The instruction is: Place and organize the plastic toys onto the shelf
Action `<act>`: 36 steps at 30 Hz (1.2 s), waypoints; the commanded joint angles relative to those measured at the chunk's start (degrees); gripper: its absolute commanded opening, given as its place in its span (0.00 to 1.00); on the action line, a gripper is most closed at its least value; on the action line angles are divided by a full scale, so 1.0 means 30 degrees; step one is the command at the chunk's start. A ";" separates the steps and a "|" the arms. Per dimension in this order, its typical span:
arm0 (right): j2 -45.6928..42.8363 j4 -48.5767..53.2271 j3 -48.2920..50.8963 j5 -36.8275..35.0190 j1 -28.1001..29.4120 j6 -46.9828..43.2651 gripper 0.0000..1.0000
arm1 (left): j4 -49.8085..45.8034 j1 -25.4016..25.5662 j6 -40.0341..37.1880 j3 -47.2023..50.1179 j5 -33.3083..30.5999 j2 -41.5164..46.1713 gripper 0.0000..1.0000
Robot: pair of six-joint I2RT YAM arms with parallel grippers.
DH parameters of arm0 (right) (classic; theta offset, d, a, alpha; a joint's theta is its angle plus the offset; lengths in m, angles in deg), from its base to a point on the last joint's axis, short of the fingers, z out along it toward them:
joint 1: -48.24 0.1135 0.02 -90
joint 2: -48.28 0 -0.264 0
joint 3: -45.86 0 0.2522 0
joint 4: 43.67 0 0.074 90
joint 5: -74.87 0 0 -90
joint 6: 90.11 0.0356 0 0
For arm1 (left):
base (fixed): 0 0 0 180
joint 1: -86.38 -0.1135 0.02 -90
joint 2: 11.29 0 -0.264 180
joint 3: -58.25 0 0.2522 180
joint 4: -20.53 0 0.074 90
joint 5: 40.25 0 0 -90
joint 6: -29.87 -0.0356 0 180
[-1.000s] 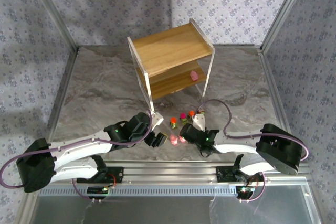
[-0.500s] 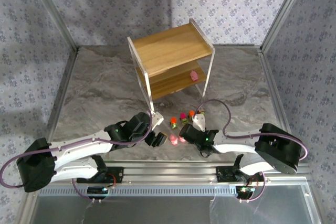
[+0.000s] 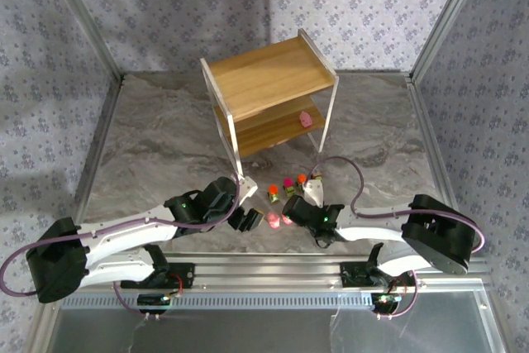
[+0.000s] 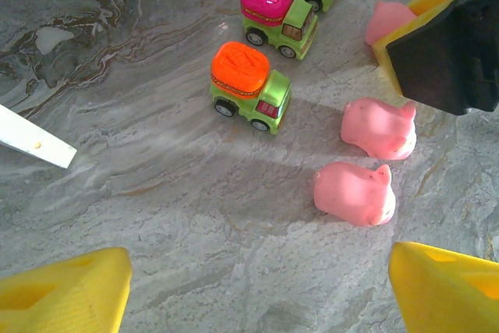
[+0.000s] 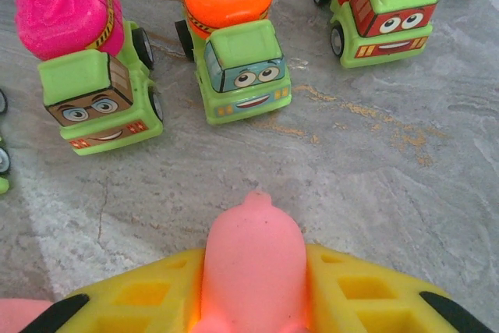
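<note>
Right wrist view: at bottom centre the right claw [image 5: 253, 306] has its yellow pads [image 5: 132, 302] pressed on both flanks of a pink pig [image 5: 253, 251], three green trucks [image 5: 234, 44] lined up above it on the counter [image 5: 390, 161]. The grip looks central; a straight lift should clear the trucks before the carry to the shelf [image 3: 269, 80], upper centre in the top view, beside the pig on its lower board [image 3: 307, 118]. The left claw [image 4: 257, 290] gapes wide, empty, near two more pigs [image 4: 355, 193].

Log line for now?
right gripper: closed on pink figure | left gripper: open, empty | shelf: one pink toy on lower tier
</note>
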 commanded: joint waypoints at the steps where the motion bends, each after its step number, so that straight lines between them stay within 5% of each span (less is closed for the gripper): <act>1: -0.0466 0.0915 -0.0556 -0.0192 0.0135 -0.0178 0.34 | -0.0345 0.0143 -0.0336 -0.0614 -0.0294 0.0004 0.86; 36: -0.4821 0.5314 -0.3159 -0.0436 -0.0277 -0.2739 0.31 | -0.0608 0.0143 -0.0338 -0.0457 -0.1502 0.0569 0.86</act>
